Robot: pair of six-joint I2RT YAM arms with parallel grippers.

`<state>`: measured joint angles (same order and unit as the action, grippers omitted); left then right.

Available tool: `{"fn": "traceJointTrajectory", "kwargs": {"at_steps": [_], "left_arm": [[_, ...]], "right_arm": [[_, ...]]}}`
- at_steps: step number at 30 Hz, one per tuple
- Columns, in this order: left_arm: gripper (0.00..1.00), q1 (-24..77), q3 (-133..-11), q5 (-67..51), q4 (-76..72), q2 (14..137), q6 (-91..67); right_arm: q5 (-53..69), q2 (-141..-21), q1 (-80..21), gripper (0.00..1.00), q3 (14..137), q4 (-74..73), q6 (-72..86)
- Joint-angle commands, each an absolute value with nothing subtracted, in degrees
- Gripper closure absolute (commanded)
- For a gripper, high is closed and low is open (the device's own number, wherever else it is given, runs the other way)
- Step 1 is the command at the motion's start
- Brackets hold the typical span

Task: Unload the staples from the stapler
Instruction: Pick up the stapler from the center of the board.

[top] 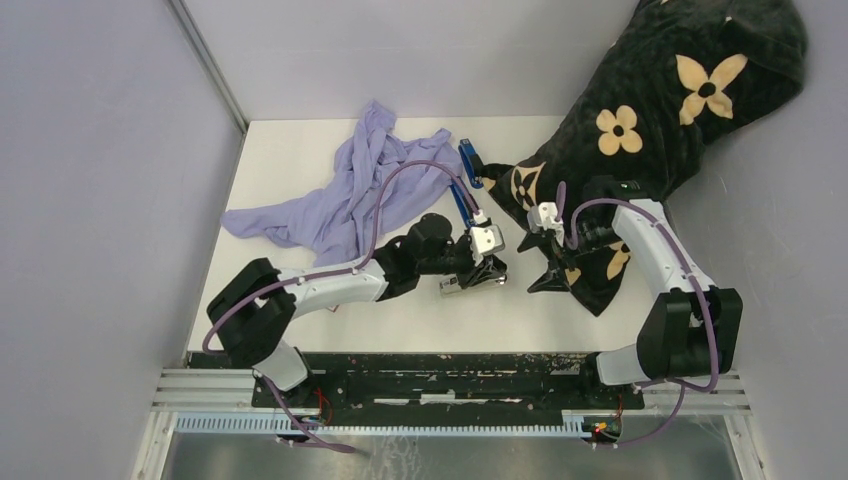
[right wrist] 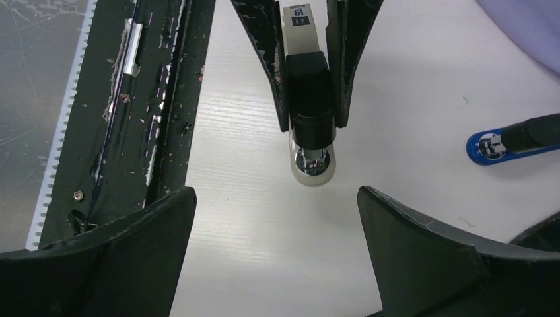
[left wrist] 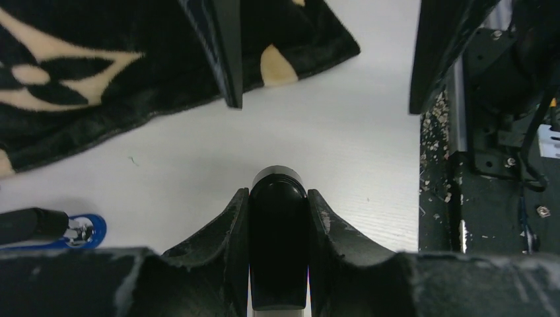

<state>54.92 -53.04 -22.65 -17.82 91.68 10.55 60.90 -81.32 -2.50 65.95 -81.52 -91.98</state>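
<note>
Along the near edge the black base plate (top: pixel 430 365) with its metal rail closes the white table (top: pixel 400 325); between it and the grippers lies a band of bare table top. Just beyond this band the left gripper (right wrist: pixel 310 122) is pinching the stapler (right wrist: pixel 312 165), one finger on each side of its black upper part; whether the stapler touches the table I cannot tell. Its pale rounded nose is free and points toward the right gripper (right wrist: pixel 275 191); that one is spread wide, holds nothing and hangs at the edge of the black flowered blanket (top: pixel 650 110). The stapler is closed, so the staples are hidden. Farther back a blue tool (right wrist: pixel 490 146) lies near the left wrist, beside the lilac cloth (top: pixel 340 195); the blanket fills the far right corner; grey walls close the left and back sides.
</note>
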Motion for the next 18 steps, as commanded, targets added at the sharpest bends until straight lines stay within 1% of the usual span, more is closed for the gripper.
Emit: {"fn": "traceJointTrajectory", "kwargs": {"at_steps": [1,6,18], "left_arm": [[0.97,54.98,-56.2,-27.49,-24.68,87.37,9.56],[0.97,54.93,-54.89,-28.06,-28.46,84.07,7.45],[0.97,54.93,-57.03,-30.99,-31.23,81.33,4.51]], "right_arm": [[64.35,-82.09,-3.68,0.01,69.08,-80.28,-91.01],[64.73,-81.79,-3.75,0.01,69.07,-76.8,-87.69],[63.22,-80.82,-6.59,0.01,69.24,-76.75,-85.48]]}}
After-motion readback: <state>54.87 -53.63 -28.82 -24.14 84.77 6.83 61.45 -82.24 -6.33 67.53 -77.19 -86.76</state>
